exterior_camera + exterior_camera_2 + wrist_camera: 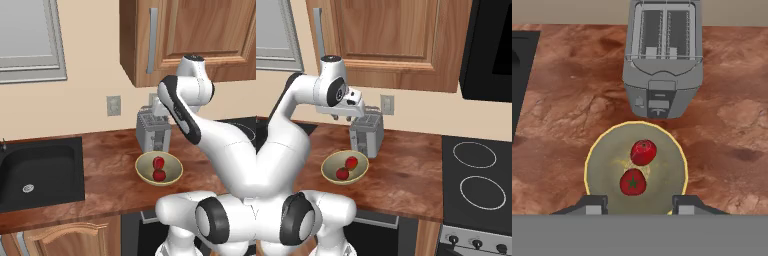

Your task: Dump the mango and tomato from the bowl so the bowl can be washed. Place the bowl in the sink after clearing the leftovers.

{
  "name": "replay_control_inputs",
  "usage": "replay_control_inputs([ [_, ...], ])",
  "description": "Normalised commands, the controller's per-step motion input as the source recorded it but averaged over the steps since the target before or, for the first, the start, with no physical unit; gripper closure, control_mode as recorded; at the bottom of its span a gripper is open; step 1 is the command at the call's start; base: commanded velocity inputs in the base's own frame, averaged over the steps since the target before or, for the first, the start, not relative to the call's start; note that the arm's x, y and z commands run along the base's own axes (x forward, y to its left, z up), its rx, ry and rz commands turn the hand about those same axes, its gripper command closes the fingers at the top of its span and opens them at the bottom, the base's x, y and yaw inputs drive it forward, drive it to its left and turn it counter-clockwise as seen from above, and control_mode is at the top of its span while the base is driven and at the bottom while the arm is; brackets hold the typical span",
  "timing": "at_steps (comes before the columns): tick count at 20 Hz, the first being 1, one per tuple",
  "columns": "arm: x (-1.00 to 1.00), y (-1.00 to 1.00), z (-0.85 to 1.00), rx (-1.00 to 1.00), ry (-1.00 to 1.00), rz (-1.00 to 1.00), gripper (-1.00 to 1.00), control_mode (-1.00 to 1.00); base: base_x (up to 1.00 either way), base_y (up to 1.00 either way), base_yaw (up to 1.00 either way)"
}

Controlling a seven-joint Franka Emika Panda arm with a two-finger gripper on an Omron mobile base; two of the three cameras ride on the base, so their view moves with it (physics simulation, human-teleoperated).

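Note:
The pale yellowish bowl (172, 172) (331, 165) (602, 165) sits on the wooden counter just in front of the toaster. Inside it lie a red mango (159, 162) (352, 162) (643, 151), on the toaster side, and a red tomato (159, 175) (342, 173) (633, 182) with a green stem star. My gripper (342, 119) (639, 206) hangs well above the bowl, pointing down, open, with nothing between its fingertips. The black sink (50, 165) (522, 75) is set into the counter to the left of the bowl.
A silver toaster (152, 131) (367, 135) (662, 65) stands right behind the bowl against the wall. A black stovetop (476, 175) lies to the right. Wooden wall cabinets (200, 30) hang above. Bare counter (110, 170) separates bowl and sink.

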Motion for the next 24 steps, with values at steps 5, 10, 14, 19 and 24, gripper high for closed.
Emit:
replay_control_inputs([
  [5, -0.32, -0.11, -0.06, 0.01, -0.01, -0.03, -1.00, -1.00, 0.00, 0.00, 0.00],
  [10, -0.55, -0.49, -0.50, 0.10, 0.00, -0.13, -1.00, -1.00, 0.00, 0.00, 0.00],
  [14, -0.31, -0.63, -0.74, 0.13, 0.05, -0.13, -1.00, -1.00, 0.00, 0.00, 0.00],
  [19, -0.09, -0.56, -0.79, 0.17, 0.10, -0.12, -1.00, -1.00, 0.00, 0.00, 0.00],
  [24, 0.00, -0.20, -0.50, 0.12, 0.09, -0.10, -1.00, -1.00, 0.00, 0.00, 0.00],
])
